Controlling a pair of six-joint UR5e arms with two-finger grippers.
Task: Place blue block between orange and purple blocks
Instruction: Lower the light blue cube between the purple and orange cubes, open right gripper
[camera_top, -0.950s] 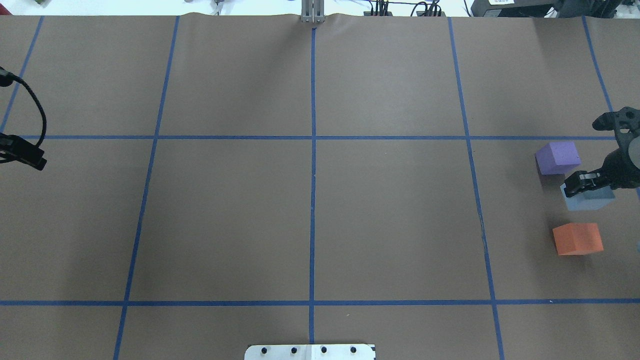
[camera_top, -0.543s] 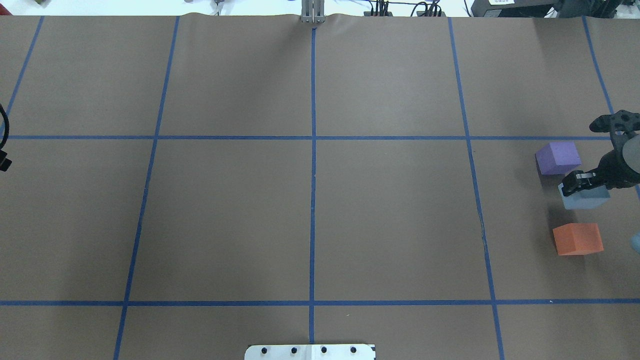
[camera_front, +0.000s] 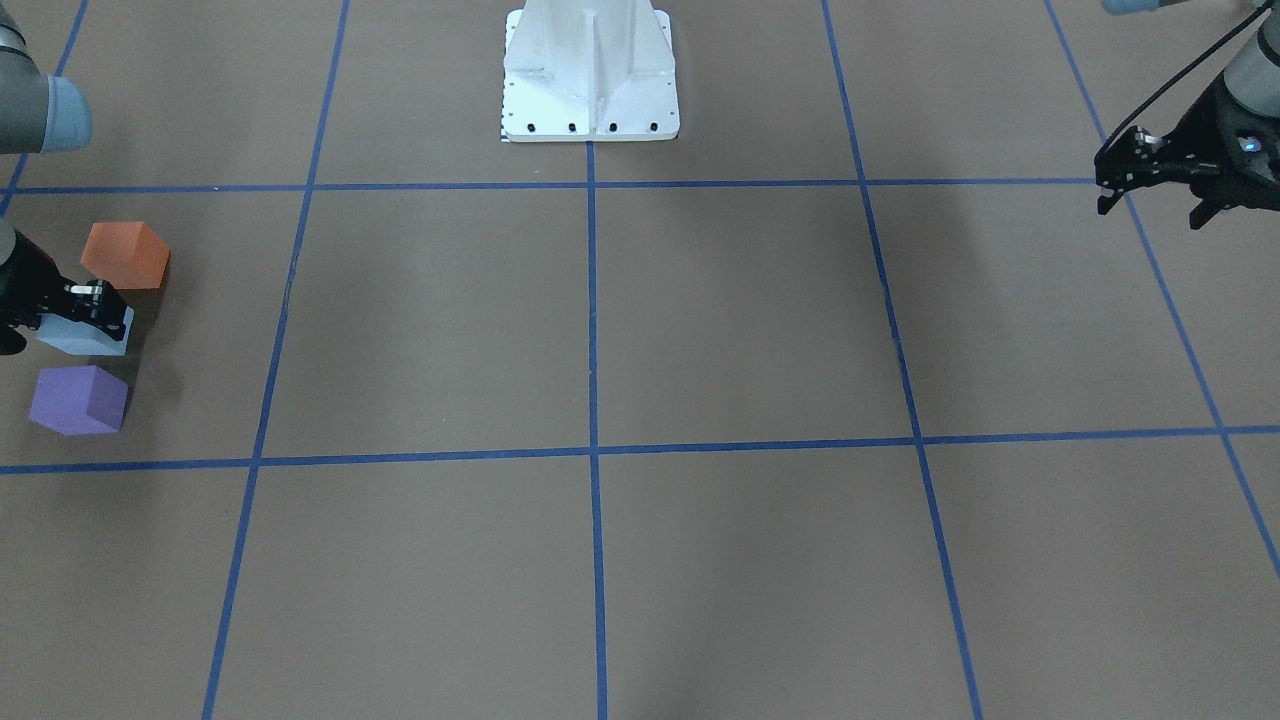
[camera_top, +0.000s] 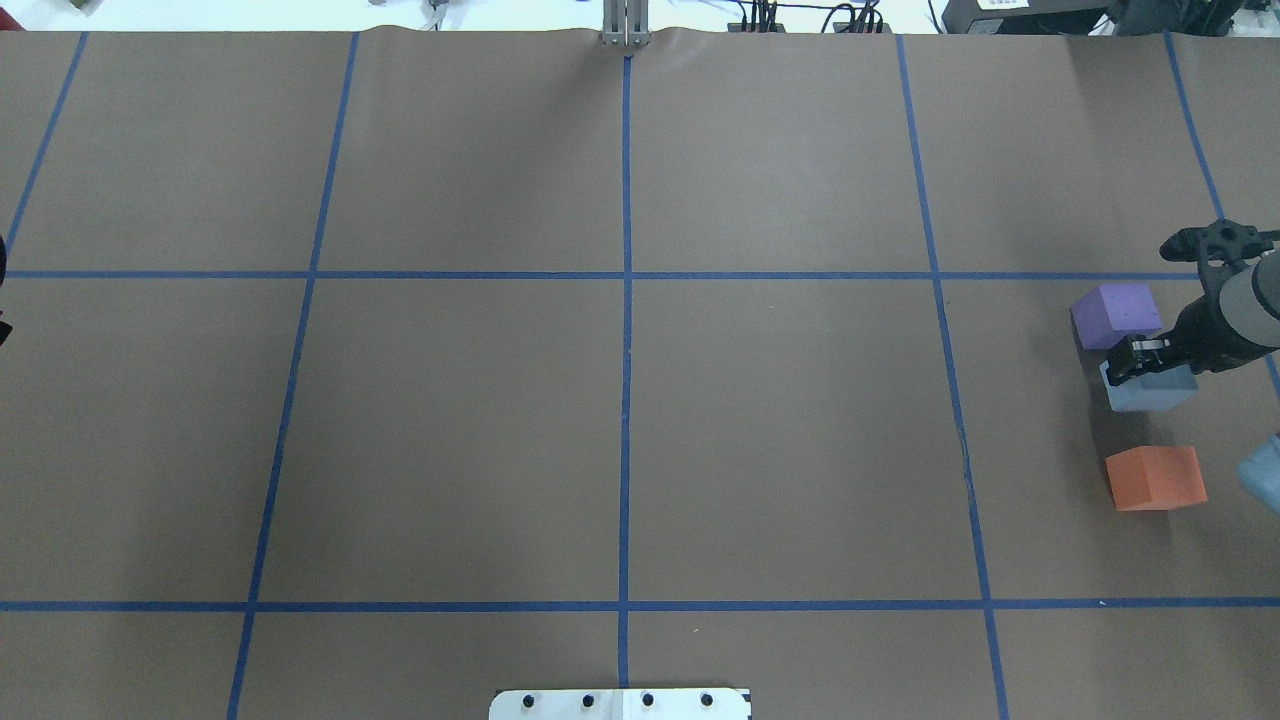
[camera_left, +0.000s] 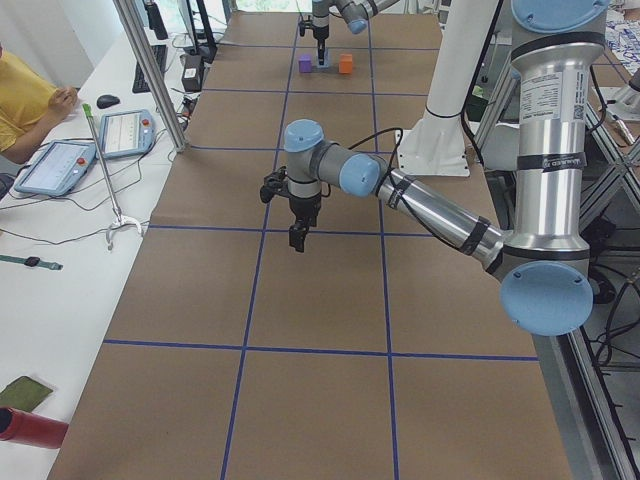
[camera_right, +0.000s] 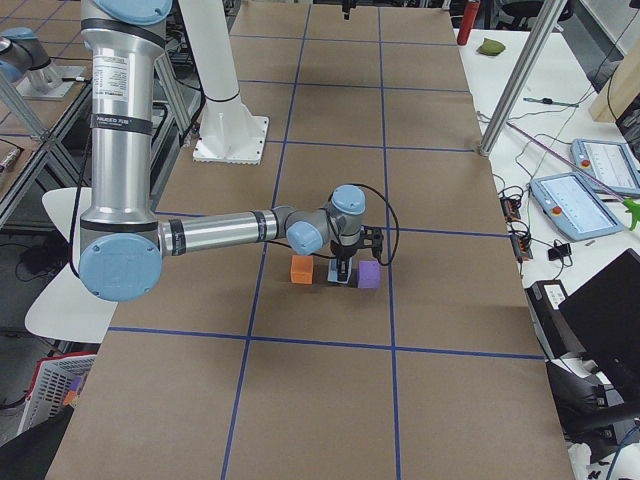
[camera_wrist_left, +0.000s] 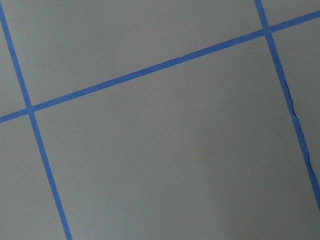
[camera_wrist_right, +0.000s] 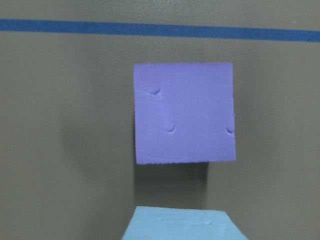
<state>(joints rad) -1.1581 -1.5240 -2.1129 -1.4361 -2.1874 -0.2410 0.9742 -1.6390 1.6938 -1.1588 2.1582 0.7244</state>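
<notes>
Right gripper clamped on blue block. Overhead: it sits between purple block and orange block, nearer purple, close to the surface's right edge; wide open room to the left. Front view: left gripper jaws apart, holding nothing, well apart from the blocks, over the tape grid. Right wrist: purple block just beyond blue block, small gap.

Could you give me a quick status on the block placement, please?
Right gripper shut on blue block; left gripper open, well clear. Blue block in line between purple block and orange block, nearer purple. Nothing blocking.
</notes>
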